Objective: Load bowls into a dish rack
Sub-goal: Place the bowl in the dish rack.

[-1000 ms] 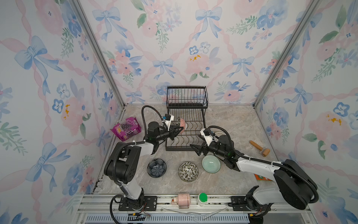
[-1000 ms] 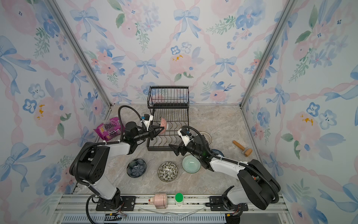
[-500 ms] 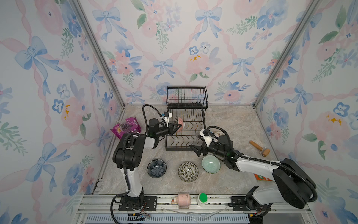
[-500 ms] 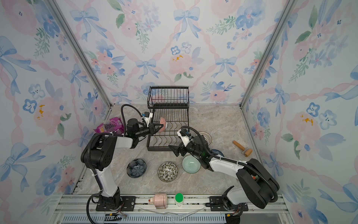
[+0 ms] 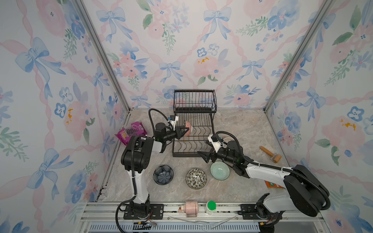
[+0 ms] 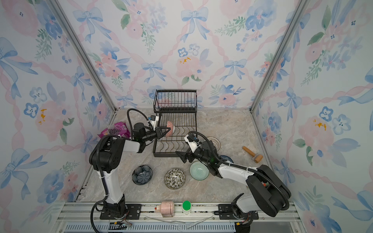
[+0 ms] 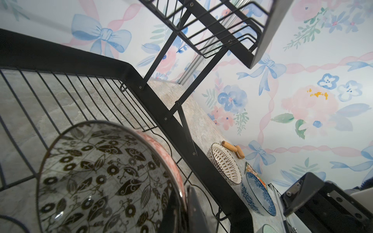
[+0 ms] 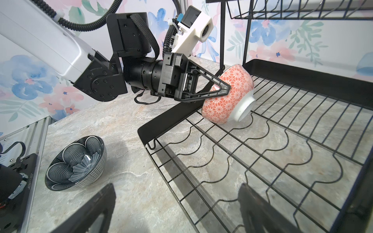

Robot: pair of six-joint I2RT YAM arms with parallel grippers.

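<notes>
The left end effector (image 8: 224,89) pinches the rim of the pink-red bowl (image 8: 232,102), tipped foot-rightward over the far-left slots of the dish rack (image 8: 302,76); the right end effector (image 5: 204,155) is spread.

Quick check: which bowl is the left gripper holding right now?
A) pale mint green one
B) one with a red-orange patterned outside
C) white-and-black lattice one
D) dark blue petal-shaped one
B: the left gripper is shut on the rim of the red-orange bowl, tipped on its side at the dish rack's lower tier. The mint bowl and petal bowl sit on the table.
</notes>
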